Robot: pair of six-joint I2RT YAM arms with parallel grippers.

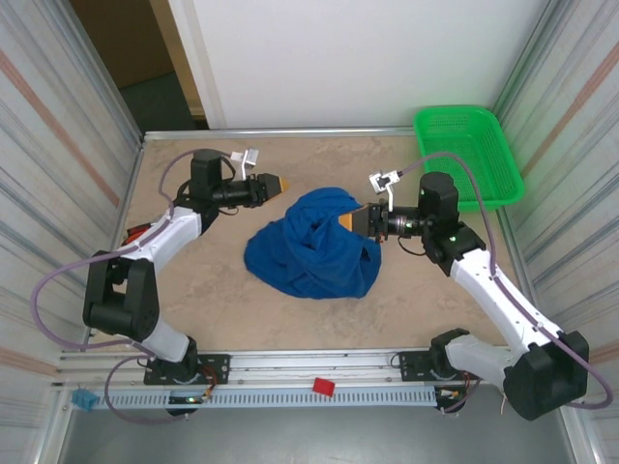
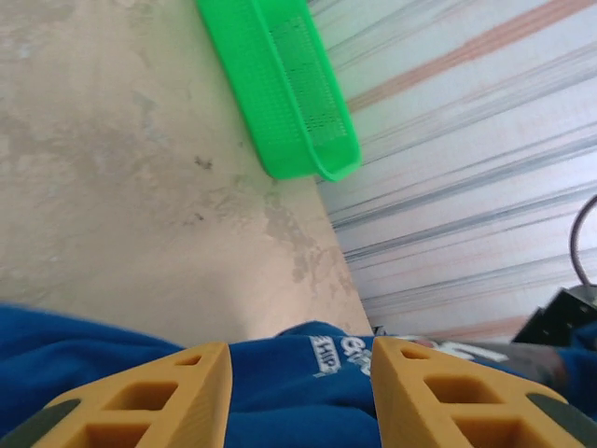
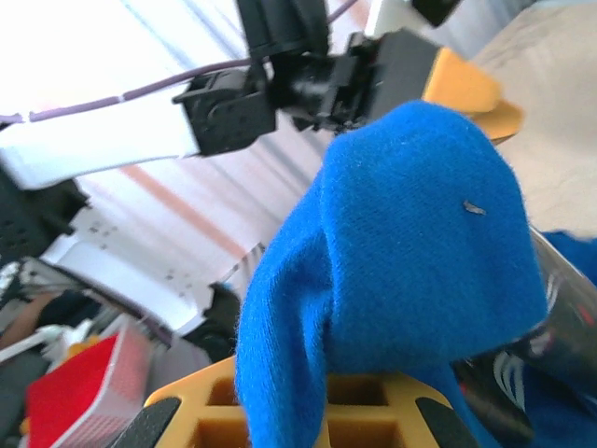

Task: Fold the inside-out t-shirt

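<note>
While the right pincer [image 1: 358, 220] is clamped shut on a raised fold of the inside-out t-shirt [image 1: 314, 253], the rest of the garment lies bunched just beyond its tips on the table [image 1: 203, 290]. The left pincer [image 1: 279, 184] stands part open and empty, the heap just ahead of it. Risk: a one-point pull may drag the whole bundle, or the cloth may slip free, leaving it unspread
</note>
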